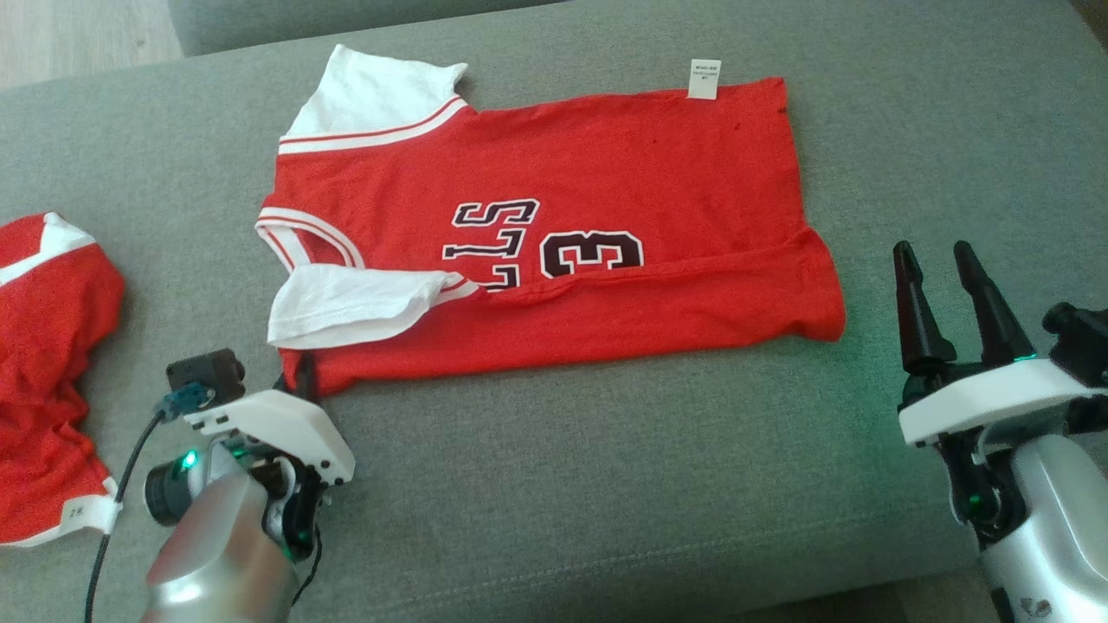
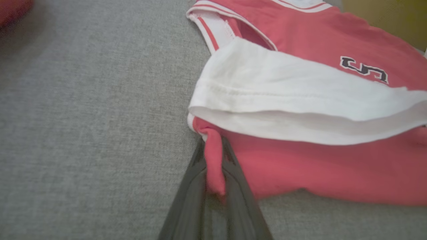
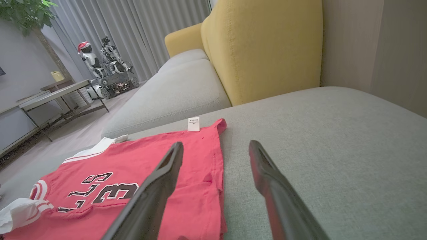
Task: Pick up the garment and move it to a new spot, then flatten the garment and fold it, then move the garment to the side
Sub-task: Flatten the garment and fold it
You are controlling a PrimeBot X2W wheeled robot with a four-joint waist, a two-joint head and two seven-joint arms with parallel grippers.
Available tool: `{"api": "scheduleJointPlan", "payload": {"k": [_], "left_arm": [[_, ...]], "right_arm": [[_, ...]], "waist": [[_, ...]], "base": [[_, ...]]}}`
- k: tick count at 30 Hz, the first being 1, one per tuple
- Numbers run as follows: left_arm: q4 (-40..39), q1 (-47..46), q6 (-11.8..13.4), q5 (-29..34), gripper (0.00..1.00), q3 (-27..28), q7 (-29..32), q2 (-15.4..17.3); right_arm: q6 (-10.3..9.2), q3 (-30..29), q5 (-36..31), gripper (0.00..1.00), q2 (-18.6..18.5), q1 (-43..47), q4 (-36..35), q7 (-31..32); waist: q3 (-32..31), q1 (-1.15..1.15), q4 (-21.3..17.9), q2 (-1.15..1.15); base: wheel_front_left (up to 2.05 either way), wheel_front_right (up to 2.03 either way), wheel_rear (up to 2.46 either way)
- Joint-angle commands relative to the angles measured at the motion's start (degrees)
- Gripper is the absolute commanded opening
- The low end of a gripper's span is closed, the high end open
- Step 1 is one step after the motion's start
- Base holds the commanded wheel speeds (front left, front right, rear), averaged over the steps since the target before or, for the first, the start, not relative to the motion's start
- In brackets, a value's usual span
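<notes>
Nearest to us on the left, our left hand [image 1: 300, 381] is clamped on the near left corner of the red jersey [image 1: 563, 173]. In the left wrist view its two dark fingers press together on a pinch of red cloth, just under the white sleeve [image 1: 346, 303]. On the near right, our right hand [image 1: 935, 255] has its fingers apart and holds nothing. It stands over the bare sofa cushion [image 1: 606, 484], near the jersey's near right corner but clear of it. Off to the left, well apart, a second red garment [image 1: 52, 346] lies crumpled.

The jersey lies flat on the cushion, between the hands and beyond them. Its long axis runs left to right, with collar and sleeves at the left and hem at the right. Its near edge looks folded up over the front, covering part of the lettering. From the left hand the cloth stretches away to the right and far. From the right hand the hem corner lies to the left and slightly nearer to us. We judge the right hand the nearer one for the hem end, and a one-sided lift could let the fold slide open.

On the far edge a white label [image 1: 704, 80] sticks out. Beyond the cushion rises a yellow backrest [image 3: 267, 50].
</notes>
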Motion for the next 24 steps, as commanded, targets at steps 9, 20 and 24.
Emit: {"api": "scheduleJointPlan", "payload": {"k": [9,20,24], "left_arm": [[-3.2,-1.8,-0.8,1.1,0.00,0.9,-4.5,0.6],[-15.6,0.6,-1.1,3.5,0.00,1.5,-5.1,-0.7],[-18.8,1.2,-0.9,4.0,0.00,1.4,-5.1,-1.2]], "right_arm": [[0.43,-1.4,-1.0,1.00,2.3,-1.7,3.3,6.8],[0.43,-5.1,-0.5,1.00,5.9,-5.9,14.2,11.0],[0.43,-5.9,-1.2,1.00,6.2,-7.6,18.6,10.8]], "waist": [[0.3,0.00,2.0,0.00],[1.4,0.00,6.1,0.00],[2.1,0.00,7.4,0.00]], "base": [[0.00,0.00,0.00],[0.00,0.00,0.00],[0.00,0.00,0.00]]}}
